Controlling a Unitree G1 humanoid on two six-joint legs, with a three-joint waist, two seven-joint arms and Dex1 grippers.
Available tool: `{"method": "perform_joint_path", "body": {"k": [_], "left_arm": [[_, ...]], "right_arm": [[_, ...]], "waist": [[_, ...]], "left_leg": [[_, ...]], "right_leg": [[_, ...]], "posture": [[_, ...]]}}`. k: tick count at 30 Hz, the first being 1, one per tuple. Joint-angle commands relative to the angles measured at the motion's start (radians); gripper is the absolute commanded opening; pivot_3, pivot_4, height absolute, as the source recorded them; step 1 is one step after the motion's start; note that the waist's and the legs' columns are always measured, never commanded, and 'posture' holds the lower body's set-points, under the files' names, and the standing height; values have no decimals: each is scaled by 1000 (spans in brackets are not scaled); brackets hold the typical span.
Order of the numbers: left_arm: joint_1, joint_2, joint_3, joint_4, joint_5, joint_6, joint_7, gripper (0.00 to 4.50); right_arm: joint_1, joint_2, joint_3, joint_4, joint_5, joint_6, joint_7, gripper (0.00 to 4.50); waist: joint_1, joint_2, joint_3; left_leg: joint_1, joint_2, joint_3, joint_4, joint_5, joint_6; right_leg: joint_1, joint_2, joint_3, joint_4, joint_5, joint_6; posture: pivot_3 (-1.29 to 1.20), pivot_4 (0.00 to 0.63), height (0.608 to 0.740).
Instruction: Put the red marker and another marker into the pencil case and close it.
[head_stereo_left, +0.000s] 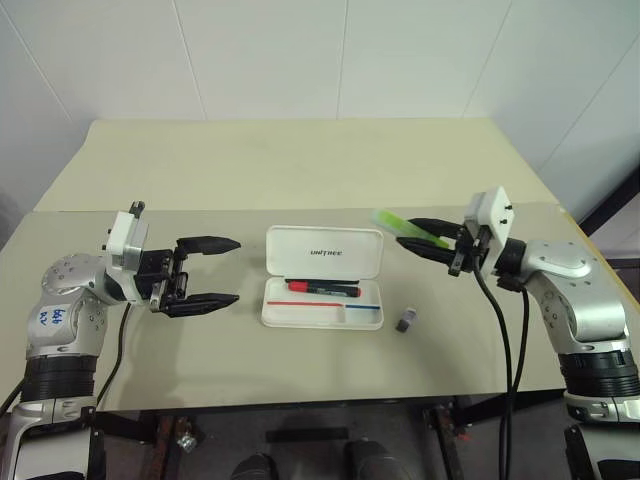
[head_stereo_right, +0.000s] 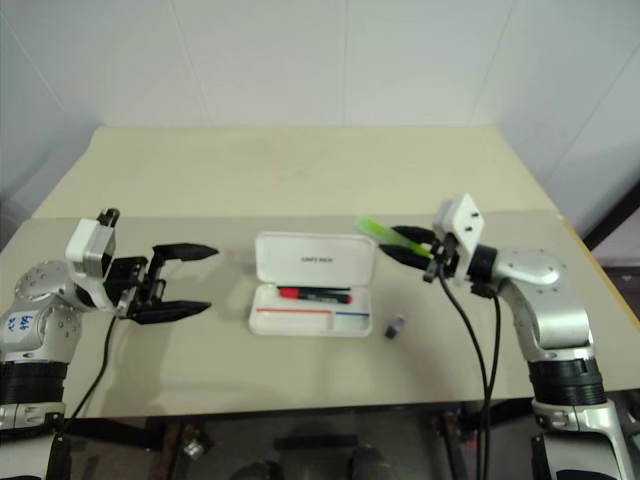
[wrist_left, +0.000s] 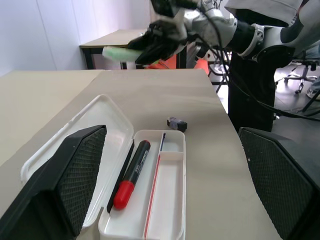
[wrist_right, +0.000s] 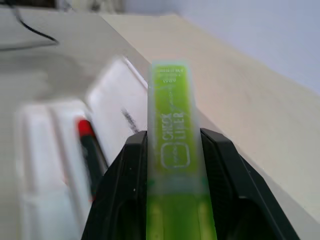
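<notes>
While lying open, pencil case (head_stereo_left: 322, 276) with red marker (head_stereo_left: 322, 289) inside.

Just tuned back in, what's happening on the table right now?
The right gripper is shut on the green highlighter, holding it in the air to the right of the open pencil case. The red marker already lies in the case's tray. The left gripper hangs open on the case's other side, holding nothing. A small dark grey object sits on the table near the case. The lid is not closed yet.
</notes>
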Motion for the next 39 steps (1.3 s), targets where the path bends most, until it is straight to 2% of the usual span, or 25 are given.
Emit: {"method": "perform_joint_path", "body": {"k": [1,5,7,9,13,26,39], "left_arm": [[-13,6,4,-1,0,-27,-25,4500],[2,7,3,-11,1,-37,-20,4500],[13,11,9,-20,-2,-39,-17,4500],[24,15,16,-30,-4,-40,-11,4500],[55,23,31,-55,-12,-40,-7,4500],[91,21,51,-75,-14,-50,11,4500],[75,16,40,-62,-10,-59,17,4500]], "right_arm": [[-44,21,124,-86,-25,111,-22,1125],[-57,32,254,-96,-62,175,9,1125],[-65,50,301,-93,-65,175,35,1125],[-83,78,333,-71,-74,178,41,1125],[-123,125,379,1,-112,162,47,1125],[-173,249,442,144,-203,96,64,1125],[-163,249,428,203,-250,47,89,1125]], "waist": [[-1,0,0],[3,0,0],[5,0,0],[4,-1,0],[0,-1,0],[0,-2,0],[-2,-2,0]], "left_leg": [[0,0,0,0,0,0],[-2,0,0,-1,0,0],[-7,0,-1,0,0,0],[-15,-1,-1,2,0,0],[-15,0,0,2,0,0],[-14,0,0,3,0,0],[-14,0,0,2,0,0]], "right_leg": [[0,0,0,0,0,0],[-2,0,-1,0,-1,-1],[-8,0,-1,0,-1,-2],[-16,0,-1,5,-1,-1],[-17,0,-1,6,-1,-1],[-16,0,-1,7,-1,-1],[-17,0,-2,7,-1,-1]], "posture": [[0,150,740],[0,150,740],[0,150,740],[0,150,740],[0,150,740],[0,150,740],[0,150,740]]}}
